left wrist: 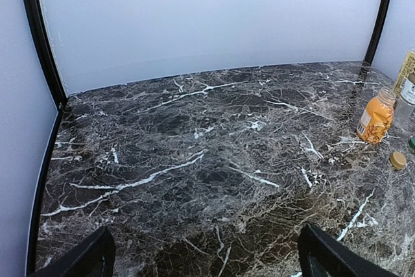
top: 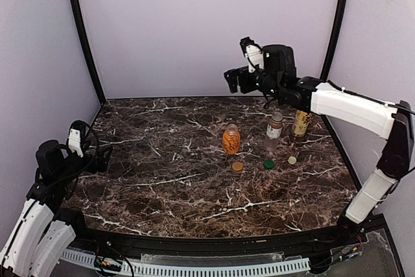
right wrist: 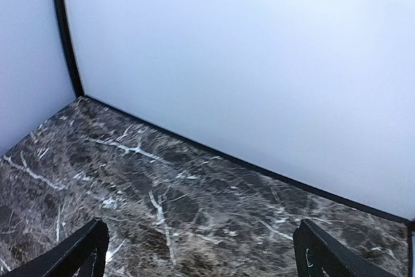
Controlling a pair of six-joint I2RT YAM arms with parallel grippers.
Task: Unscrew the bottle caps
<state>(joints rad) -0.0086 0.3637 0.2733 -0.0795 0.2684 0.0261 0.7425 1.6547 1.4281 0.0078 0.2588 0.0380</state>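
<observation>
Three bottles stand open at the right back of the table: the squat orange juice bottle [top: 231, 139], the slim clear bottle with a white label [top: 274, 128] and the tall yellowish tea bottle [top: 301, 122]. Three caps lie on the marble in front of them: orange [top: 237, 167], dark green [top: 268, 163], cream-white [top: 292, 159]. My right gripper [top: 235, 80] is open and empty, raised high above the table's back. My left gripper [top: 97, 157] is open and empty at the left edge. The left wrist view shows the juice bottle [left wrist: 375, 117] and orange cap [left wrist: 398, 159].
The dark marble table [top: 168, 173] is walled by pale panels with black corner posts [top: 81, 30]. A black rail runs along the near edge.
</observation>
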